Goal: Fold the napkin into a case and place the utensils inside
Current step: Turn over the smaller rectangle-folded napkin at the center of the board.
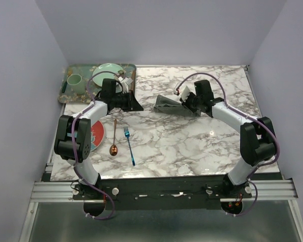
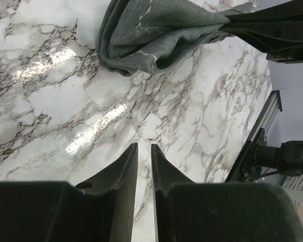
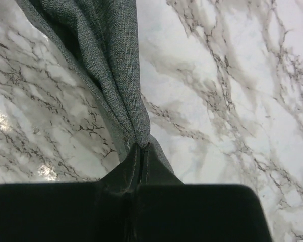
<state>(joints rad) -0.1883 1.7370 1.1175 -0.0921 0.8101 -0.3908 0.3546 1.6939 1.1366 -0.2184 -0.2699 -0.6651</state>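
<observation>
The napkin (image 1: 165, 104), a dark grey cloth, lies bunched on the marble at the middle back. My right gripper (image 1: 183, 104) is shut on its right end. In the right wrist view the cloth (image 3: 111, 60) gathers into a pinch at that gripper (image 3: 141, 145). My left gripper (image 1: 139, 106) hovers just left of the cloth; in its wrist view the napkin (image 2: 151, 35) lies ahead, apart from the gripper (image 2: 144, 146), whose jaws stand a narrow gap apart with only marble between. The copper spoon (image 1: 114, 141) and blue fork (image 1: 129, 145) lie side by side near the front left. No case is in view.
A patterned green tray (image 1: 65, 96) at the back left holds a mint cup (image 1: 74, 79) and a mint plate (image 1: 108, 73). A red and blue plate (image 1: 97, 135) lies partly under my left arm. Walls close in the back and both sides.
</observation>
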